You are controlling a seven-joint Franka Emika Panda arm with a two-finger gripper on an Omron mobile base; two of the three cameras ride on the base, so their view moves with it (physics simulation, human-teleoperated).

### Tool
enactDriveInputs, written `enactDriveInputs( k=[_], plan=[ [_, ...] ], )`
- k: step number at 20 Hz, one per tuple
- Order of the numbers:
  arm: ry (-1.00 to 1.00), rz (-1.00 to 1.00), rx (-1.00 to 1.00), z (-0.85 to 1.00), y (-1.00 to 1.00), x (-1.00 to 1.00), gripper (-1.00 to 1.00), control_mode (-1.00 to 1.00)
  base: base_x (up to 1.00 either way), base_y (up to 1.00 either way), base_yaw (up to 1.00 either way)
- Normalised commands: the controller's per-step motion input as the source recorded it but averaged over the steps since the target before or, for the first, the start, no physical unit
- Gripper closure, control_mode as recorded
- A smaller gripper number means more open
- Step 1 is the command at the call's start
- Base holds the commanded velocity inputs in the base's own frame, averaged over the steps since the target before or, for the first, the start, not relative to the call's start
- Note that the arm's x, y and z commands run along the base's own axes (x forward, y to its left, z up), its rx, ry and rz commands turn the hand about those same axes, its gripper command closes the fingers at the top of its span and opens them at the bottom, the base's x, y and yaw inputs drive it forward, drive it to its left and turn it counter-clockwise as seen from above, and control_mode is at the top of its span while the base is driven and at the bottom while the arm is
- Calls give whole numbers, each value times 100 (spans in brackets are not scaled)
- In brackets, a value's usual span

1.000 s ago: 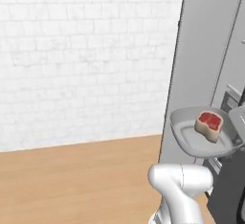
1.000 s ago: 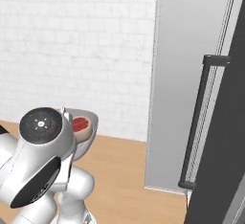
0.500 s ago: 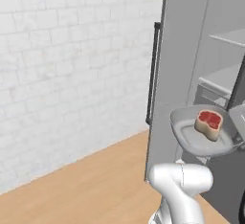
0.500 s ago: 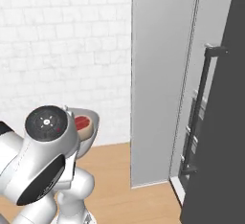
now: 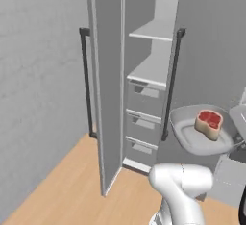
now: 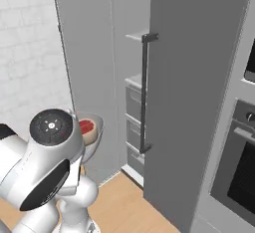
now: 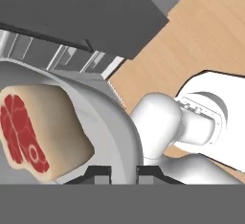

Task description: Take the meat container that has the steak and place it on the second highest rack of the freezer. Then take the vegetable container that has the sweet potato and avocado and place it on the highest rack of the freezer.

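Grey meat container [image 7: 115, 122] rim pinched between clenched fingers [image 7: 100, 174]; steak [image 7: 38, 132] left of them.

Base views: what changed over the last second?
The base swung toward the freezer: the brick wall slid off to the left and the open compartment with its shelves and drawers came into view. That is camera motion, not things moving. The gripper stays shut on the meat container, with the steak still sitting in it.
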Motion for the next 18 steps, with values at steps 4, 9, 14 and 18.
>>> enactDriveInputs(
  k=[4, 9, 14, 18],
  plan=[
    [0, 0, 0, 0, 0, 0, 100, 100, 22, 46, -82],
    [0, 0, 0, 0, 0, 0, 100, 100, 41, 91, -48],
    [0, 0, 0, 0, 0, 0, 100, 100, 22, 72, -13],
    [0, 0, 0, 0, 0, 0, 100, 100, 4, -9, -24]
  ],
)
